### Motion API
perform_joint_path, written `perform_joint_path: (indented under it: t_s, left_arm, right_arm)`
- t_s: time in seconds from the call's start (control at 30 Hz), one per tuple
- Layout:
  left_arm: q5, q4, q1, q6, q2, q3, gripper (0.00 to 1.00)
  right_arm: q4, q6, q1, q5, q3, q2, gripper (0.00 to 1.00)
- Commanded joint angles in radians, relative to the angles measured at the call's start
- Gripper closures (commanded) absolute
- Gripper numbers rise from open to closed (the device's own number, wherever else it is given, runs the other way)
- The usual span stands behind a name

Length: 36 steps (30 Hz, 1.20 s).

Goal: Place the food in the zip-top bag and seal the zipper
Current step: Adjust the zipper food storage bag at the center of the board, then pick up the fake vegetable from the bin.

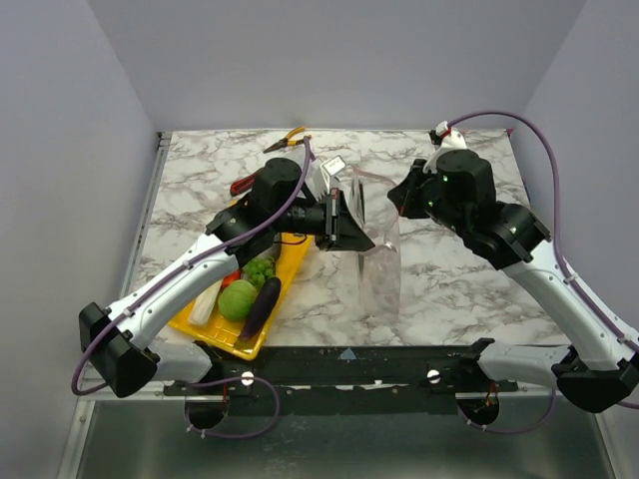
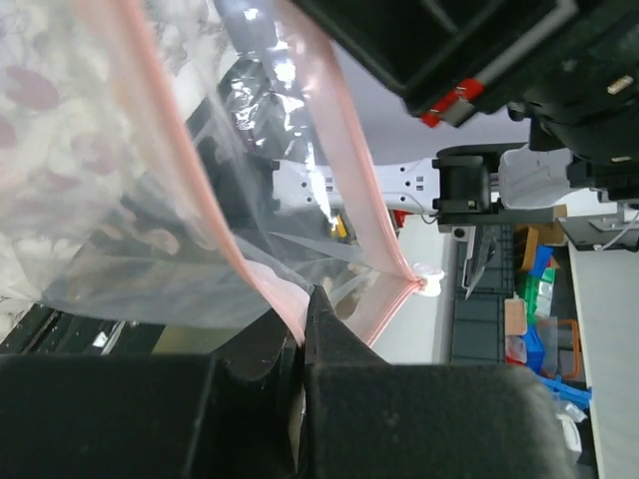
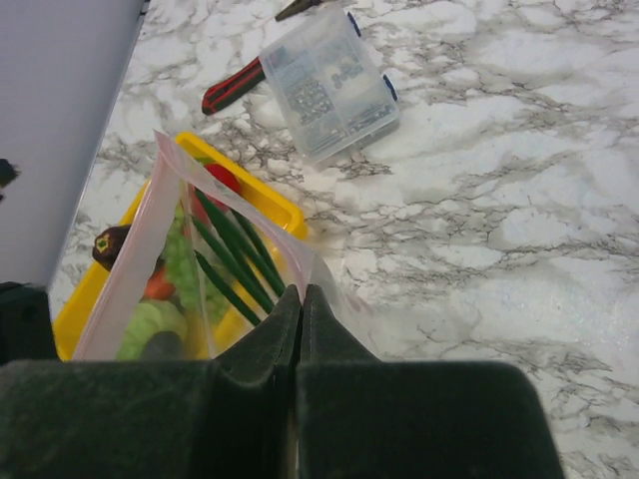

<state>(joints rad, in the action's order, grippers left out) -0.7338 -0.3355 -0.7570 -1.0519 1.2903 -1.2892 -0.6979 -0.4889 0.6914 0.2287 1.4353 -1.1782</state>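
We see the zip-top bag [image 1: 379, 261] held up over the centre of the bench [image 1: 469, 289], its mouth gaping. The left gripper [image 2: 303, 317] is pressed together on the pink zipper [image 2: 351, 170], and the right gripper [image 3: 301, 304] pinches the mouth edge on the bag's 1 o'clock side. The food [image 1: 250, 289] lies in the yellow tray [image 1: 246, 348] at 8 o'clock, including a green cabbage [image 1: 237, 299], a purple eggplant [image 1: 262, 305] and a white leek [image 1: 205, 304]. A clear box [image 3: 324, 85] and red-handled pliers [image 3: 232, 88] sit near 11 o'clock.
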Motion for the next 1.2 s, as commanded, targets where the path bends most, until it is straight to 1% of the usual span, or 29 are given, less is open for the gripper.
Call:
perform_joint_path:
  t_s: [0.0,0.07,0.1,0.23,0.3,0.4,0.47,0.57,0.67,0.8,0.87,1.0,1.17]
  left_arm:
    - [-0.076,0.142,0.021,-0.092,0.044,0.098,0.96]
    - [-0.079,0.202,0.021,-0.115,0.035,0.145,0.95]
    - [-0.072,0.2,0.021,-0.11,0.028,0.153,0.92]
    - [-0.026,0.074,0.032,-0.011,0.018,0.104,0.8]
    - [-0.009,0.039,0.04,0.022,0.004,0.096,0.74]
    - [0.01,0.003,0.058,0.059,-0.022,0.094,0.61]
    - [0.026,-0.02,0.071,0.087,-0.046,0.096,0.51]
    - [0.057,-0.081,0.092,0.139,-0.087,0.081,0.4]
    - [0.109,-0.17,0.11,0.221,-0.127,0.043,0.31]
    - [0.242,-0.325,0.13,0.349,-0.193,-0.001,0.26]
    - [0.349,-0.391,0.135,0.405,-0.236,0.004,0.26]
    - [0.572,-0.456,0.142,0.481,-0.313,0.087,0.25]
    - [0.723,-0.465,0.146,0.508,-0.361,0.239,0.25]
  right_arm:
    - [-0.022,0.013,-0.009,0.054,0.024,-0.036,1.0]
    - [-0.02,0.008,-0.008,0.062,0.004,-0.039,1.0]
    - [-0.015,0.009,-0.009,0.062,-0.006,-0.032,1.0]
    - [-0.014,0.013,-0.009,0.067,0.003,-0.011,1.0]
    - [-0.013,0.013,-0.009,0.065,0.009,-0.003,1.0]
    - [-0.002,0.013,-0.008,0.057,0.003,0.007,1.0]
    - [-0.002,0.007,-0.009,0.055,0.0,0.009,1.0]
    - [0.003,0.006,-0.009,0.045,0.001,0.01,1.0]
    - [0.004,0.004,-0.009,0.046,0.006,0.017,1.0]
    - [0.007,0.004,-0.009,0.05,0.007,0.017,0.99]
    - [0.012,0.002,-0.007,0.048,0.002,0.017,0.99]
    - [0.023,-0.005,-0.009,0.04,-0.009,0.022,0.99]
    - [0.033,-0.008,-0.009,0.025,-0.011,0.025,0.99]
